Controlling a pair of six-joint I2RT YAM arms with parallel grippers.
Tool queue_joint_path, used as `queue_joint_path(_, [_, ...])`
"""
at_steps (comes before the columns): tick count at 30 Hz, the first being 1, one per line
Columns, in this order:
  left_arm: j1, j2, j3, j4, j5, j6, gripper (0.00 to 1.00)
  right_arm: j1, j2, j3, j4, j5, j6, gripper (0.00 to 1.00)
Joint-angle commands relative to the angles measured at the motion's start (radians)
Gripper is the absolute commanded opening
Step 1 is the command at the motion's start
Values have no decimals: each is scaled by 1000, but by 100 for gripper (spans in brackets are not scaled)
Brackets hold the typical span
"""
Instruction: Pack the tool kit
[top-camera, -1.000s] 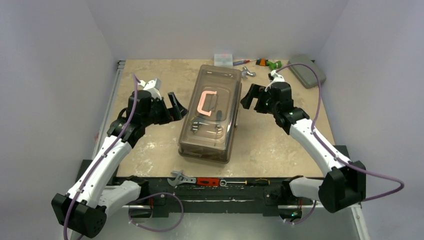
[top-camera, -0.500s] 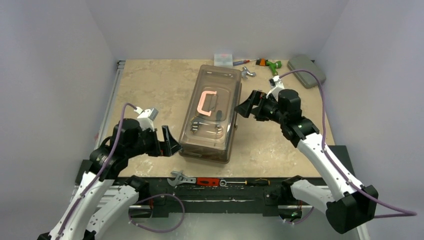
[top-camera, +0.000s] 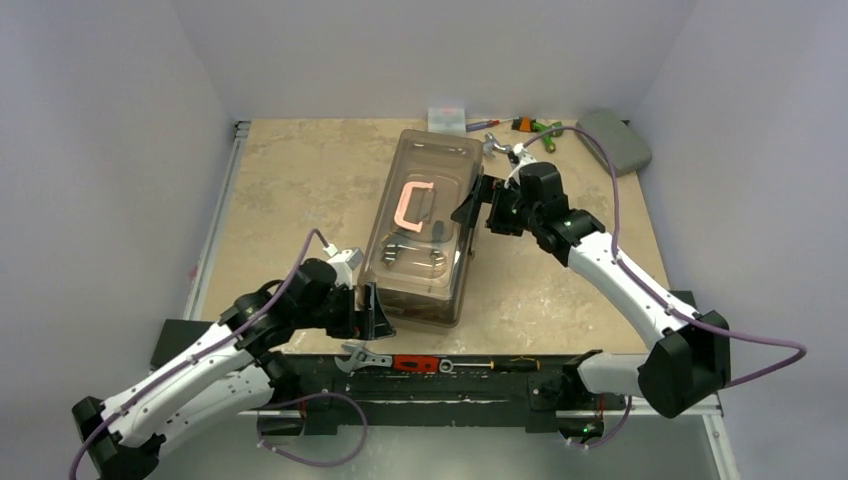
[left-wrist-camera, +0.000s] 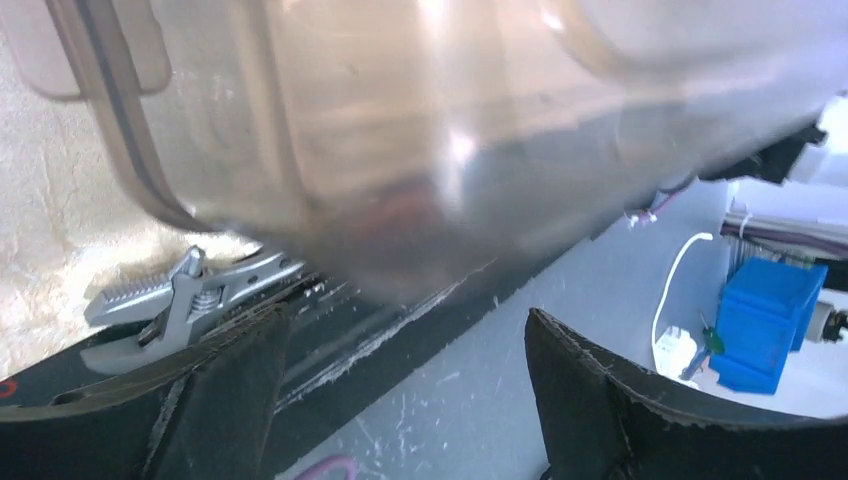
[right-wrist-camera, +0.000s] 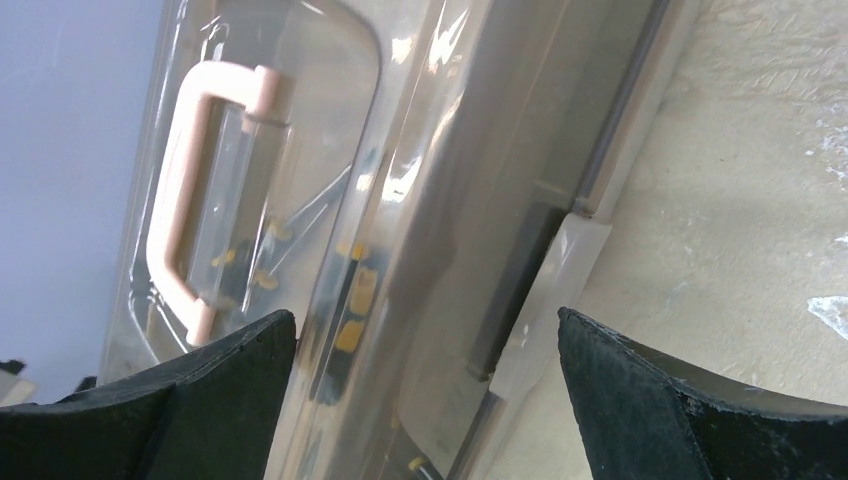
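Note:
The tan-brown toolbox (top-camera: 420, 225) lies closed mid-table under its smoky lid, with the pink handle (top-camera: 410, 205) on top. It also fills the left wrist view (left-wrist-camera: 420, 130) and the right wrist view (right-wrist-camera: 420, 240), where yellow-handled tools show through the lid beside the pink handle (right-wrist-camera: 190, 190). My left gripper (top-camera: 372, 315) is open and empty at the box's near left corner. My right gripper (top-camera: 478, 208) is open and empty at the box's right long side, by a side latch (right-wrist-camera: 540, 300).
A red-handled adjustable wrench and a screwdriver (top-camera: 490, 364) lie on the black front rail. A small clear box (top-camera: 447, 116), green-handled tools (top-camera: 535, 126) and a flat grey case (top-camera: 612, 140) sit at the table's far edge.
My left arm swung from the box's left side down to its near left corner. My right gripper moved left, up against the box's right side.

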Motion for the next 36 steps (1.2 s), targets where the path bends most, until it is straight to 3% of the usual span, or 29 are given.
queue_joint_path(1, [-17, 94, -63, 266, -73, -85, 84, 0, 38, 60, 20, 53, -21, 98])
queue_joint_path(6, [-18, 187, -65, 407, -109, -85, 84, -13, 113, 102, 26, 108, -33, 93])
queue_joint_path(9, [-18, 239, -53, 462, -133, -81, 84, -40, 190, 150, 46, 58, -40, 80])
queue_joint_path(13, [-19, 310, -46, 562, -143, -89, 84, -55, 298, 229, 65, 34, -41, 77])
queue_joint_path(23, [19, 497, 174, 504, -208, 25, 88, -70, 576, 542, 18, -15, -68, 74])
queue_joint_path(27, [130, 528, 197, 518, -145, 57, 87, -71, 559, 582, 17, -5, -73, 79])
queue_joint_path(32, [138, 490, 270, 417, -156, 117, 87, -82, 462, 558, 16, 8, -119, 82])
queue_joint_path(36, [139, 357, 262, 336, -216, 148, 89, -103, 300, 460, 47, 70, -177, 83])
